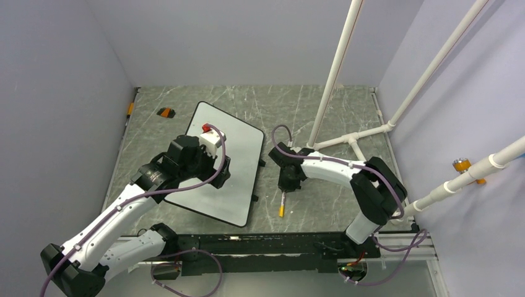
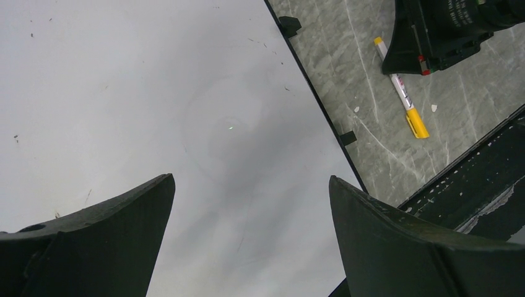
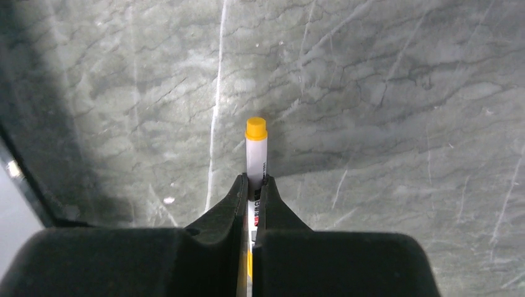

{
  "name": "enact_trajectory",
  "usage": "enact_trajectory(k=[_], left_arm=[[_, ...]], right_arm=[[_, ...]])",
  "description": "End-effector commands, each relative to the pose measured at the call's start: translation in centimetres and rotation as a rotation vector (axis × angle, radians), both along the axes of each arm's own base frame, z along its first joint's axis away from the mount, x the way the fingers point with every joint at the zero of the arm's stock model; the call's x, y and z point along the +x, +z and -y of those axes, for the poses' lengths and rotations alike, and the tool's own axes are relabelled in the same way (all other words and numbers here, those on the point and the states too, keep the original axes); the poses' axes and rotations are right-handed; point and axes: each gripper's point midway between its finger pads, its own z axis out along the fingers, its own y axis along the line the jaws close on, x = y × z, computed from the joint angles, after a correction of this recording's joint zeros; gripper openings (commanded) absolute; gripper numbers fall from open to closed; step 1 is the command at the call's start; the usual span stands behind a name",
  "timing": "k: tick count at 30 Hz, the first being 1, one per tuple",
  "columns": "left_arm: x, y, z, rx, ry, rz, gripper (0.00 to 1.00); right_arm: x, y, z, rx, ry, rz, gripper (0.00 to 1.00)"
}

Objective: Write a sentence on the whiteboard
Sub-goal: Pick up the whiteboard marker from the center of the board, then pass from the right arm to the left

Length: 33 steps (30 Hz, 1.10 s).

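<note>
Right gripper (image 3: 255,184) pinches white marker with yellow ends (image 3: 255,147), lying on grey marbled table (image 1: 322,124) beside large white black-rimmed whiteboard (image 1: 241,161). Left gripper (image 2: 251,179) spread above board. Board blank; writing seemingly not begun.

Pale lavender walls (image 1: 62,74) around a grey marbled tabletop (image 1: 291,102), white pipe frame (image 1: 335,65) at right.

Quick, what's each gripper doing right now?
Left gripper: open, holding nothing, above the whiteboard.
Right gripper: closed on the marker.
</note>
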Motion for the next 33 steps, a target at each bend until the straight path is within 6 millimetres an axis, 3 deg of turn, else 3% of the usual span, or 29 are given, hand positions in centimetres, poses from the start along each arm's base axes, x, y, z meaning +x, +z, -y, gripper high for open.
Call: enact_trajectory(k=[1, 8, 13, 20, 25, 33], left_arm=[[0.1, 1.4, 0.7, -0.037, -0.022, 0.035, 0.99], [-0.5, 4.9, 3.1, -0.208, -0.09, 0.068, 0.99], [-0.7, 7.2, 5.0, -0.368, -0.14, 0.137, 0.99], [-0.5, 10.3, 7.6, -0.563, -0.198, 0.172, 0.99], [-0.5, 13.1, 8.9, -0.695, -0.245, 0.297, 0.97], [-1.3, 15.2, 11.2, -0.843, -0.358, 0.414, 0.89]], right_arm=[[1.6, 5.0, -1.1, 0.088, 0.022, 0.133, 0.0], [3.8, 14.6, -3.0, 0.316, 0.014, 0.381, 0.0], [5.2, 19.7, -2.3, 0.396, -0.071, 0.542, 0.0], [5.8, 24.8, -2.0, 0.596, -0.185, 0.704, 0.0], [6.0, 28.4, -1.3, 0.695, -0.264, 0.78, 0.0], [6.4, 32.2, -0.9, 0.756, -0.322, 0.824, 0.0]])
